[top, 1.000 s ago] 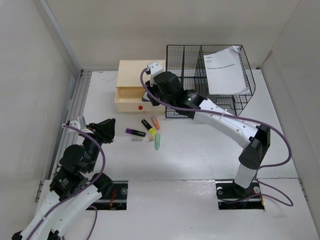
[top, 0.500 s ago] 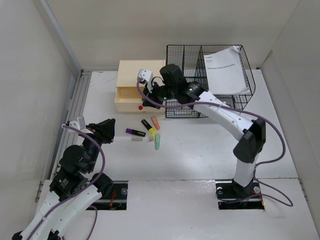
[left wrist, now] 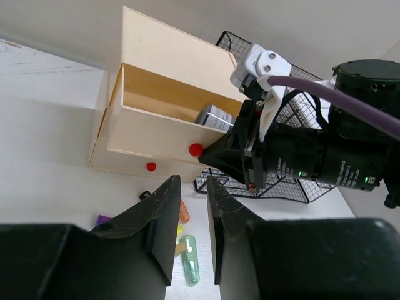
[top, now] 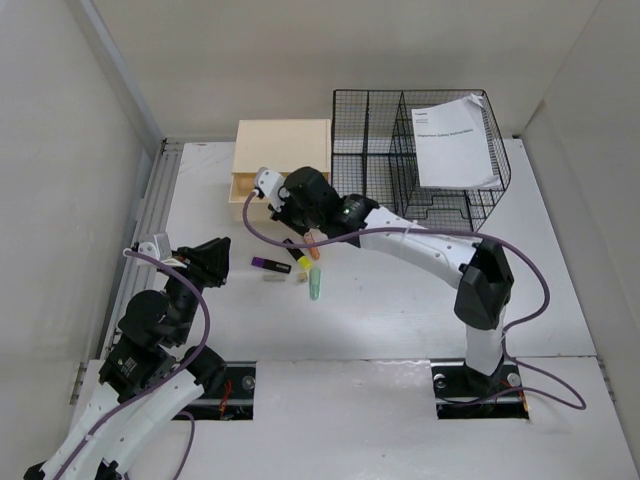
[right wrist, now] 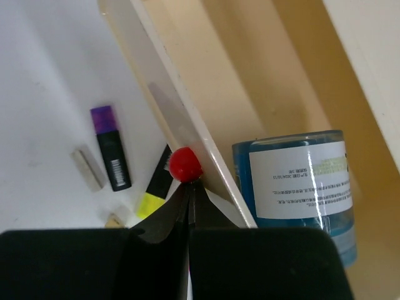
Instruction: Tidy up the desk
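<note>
The white desk point(top: 390, 300) bears a cream drawer box point(top: 283, 150) at the back. Its top drawer point(left wrist: 156, 128) stands open with a blue labelled can point(right wrist: 300, 181) inside. My right gripper point(right wrist: 189, 187) is shut, its tips touching the drawer's red knob point(right wrist: 185, 164) from in front; it also shows in the top view point(top: 284, 208). My left gripper point(left wrist: 194, 237) is open and empty, held above the desk at the left point(top: 215, 262). Loose on the desk lie a purple highlighter point(top: 270, 265), a yellow highlighter point(top: 297, 256), an orange one point(top: 311, 245) and a green tube point(top: 314, 284).
A black wire-mesh rack point(top: 440, 200) stands at the back right with a printed paper point(top: 452, 142) in it. A ribbed metal rail point(top: 150, 220) runs along the desk's left edge. A small eraser point(top: 274, 278) lies by the highlighters. A second red knob point(left wrist: 150, 166) marks the lower drawer.
My right gripper has swung left and down from beside the rack to the front of the open drawer, its tips now at the red knob. The left arm has not moved.
</note>
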### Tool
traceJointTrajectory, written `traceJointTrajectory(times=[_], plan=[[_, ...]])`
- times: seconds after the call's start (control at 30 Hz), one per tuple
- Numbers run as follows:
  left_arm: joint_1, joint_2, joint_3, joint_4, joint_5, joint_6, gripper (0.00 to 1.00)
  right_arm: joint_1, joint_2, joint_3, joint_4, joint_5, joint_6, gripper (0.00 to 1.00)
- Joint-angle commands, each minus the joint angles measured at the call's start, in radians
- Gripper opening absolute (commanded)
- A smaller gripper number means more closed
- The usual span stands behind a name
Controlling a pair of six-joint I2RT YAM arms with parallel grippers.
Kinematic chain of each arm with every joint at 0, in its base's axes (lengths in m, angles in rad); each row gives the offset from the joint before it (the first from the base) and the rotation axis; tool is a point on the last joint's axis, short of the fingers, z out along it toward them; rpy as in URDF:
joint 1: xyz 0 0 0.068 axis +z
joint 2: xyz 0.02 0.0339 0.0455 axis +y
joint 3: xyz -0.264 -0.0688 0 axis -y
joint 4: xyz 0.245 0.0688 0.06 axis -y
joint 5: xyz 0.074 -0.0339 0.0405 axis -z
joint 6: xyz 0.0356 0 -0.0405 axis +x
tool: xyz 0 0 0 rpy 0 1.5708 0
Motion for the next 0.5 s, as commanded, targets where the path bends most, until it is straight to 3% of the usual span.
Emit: traceJointTrajectory(times=[0.0, 0.13, 0.47], plan=[[0.003, -0.002, -0.008, 0.038, -0.005, -0.004, 0.21, -0.004, -0.012, 0.007, 0.216, 0.325, -0.04, 0.0], [0.003, -0.002, -0.008, 0.038, -0.005, -0.004, 0.21, -0.004, 0.021, 0.018, 0.251, 0.451, -0.06, 0.0], [0.003, -0.002, -0.008, 0.038, -0.005, -0.004, 0.21, -0.004, 0.071, 0.029, 0.322, 0.528, -0.114, 0.0]])
